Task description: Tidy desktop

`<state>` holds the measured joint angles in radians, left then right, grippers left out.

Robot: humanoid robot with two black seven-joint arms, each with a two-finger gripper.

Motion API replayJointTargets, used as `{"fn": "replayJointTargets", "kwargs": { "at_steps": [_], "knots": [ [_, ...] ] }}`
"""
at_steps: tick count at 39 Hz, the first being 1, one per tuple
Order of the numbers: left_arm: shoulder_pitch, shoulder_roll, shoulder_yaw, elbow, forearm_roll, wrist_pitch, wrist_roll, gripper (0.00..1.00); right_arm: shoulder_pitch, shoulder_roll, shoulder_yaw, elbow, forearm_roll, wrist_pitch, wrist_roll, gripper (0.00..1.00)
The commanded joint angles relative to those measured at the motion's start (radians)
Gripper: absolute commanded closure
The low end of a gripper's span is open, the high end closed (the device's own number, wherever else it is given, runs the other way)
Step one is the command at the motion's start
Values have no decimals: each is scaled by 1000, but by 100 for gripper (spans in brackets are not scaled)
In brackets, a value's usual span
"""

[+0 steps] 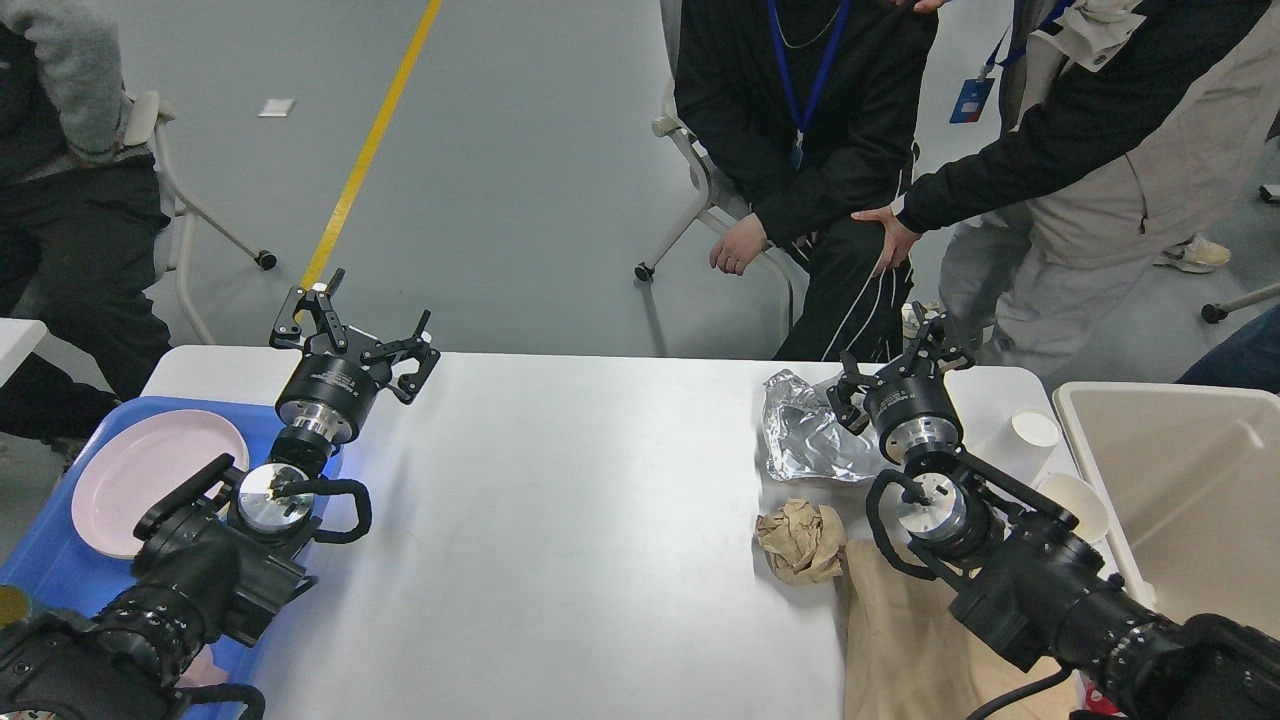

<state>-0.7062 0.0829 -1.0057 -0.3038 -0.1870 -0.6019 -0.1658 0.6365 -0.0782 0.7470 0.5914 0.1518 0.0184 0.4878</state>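
Observation:
The desktop (560,520) is a wide white table. On its right side lie a crumpled silver foil (805,435), a crumpled brown paper ball (800,540) and a flat brown paper bag (900,640). Two white paper cups (1030,435) (1075,505) stand near the right edge. My left gripper (355,330) is open and empty above the table's far left edge. My right gripper (900,365) is open and empty, just past the foil at the far right edge.
A blue tray (60,560) holding a pink plate (150,480) sits at the left. A beige bin (1180,490) stands at the right. Two people (830,130) and a chair (690,170) are close behind the table's far edge.

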Motion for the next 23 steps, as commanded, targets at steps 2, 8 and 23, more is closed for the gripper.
{"fn": "replayJointTargets", "kwargs": {
  "at_steps": [2, 8, 23],
  "knots": [
    [17, -14, 15, 0, 5, -61, -14, 1, 0, 0, 0, 1, 0, 0, 0, 0],
    [57, -6, 9, 0, 6, -146, -11, 1, 0, 0, 0, 1, 2, 0, 0, 0],
    [76, -8, -13, 0, -11, -176, -15, 1, 0, 0, 0, -1, 0, 0, 0, 0]
  ]
}}
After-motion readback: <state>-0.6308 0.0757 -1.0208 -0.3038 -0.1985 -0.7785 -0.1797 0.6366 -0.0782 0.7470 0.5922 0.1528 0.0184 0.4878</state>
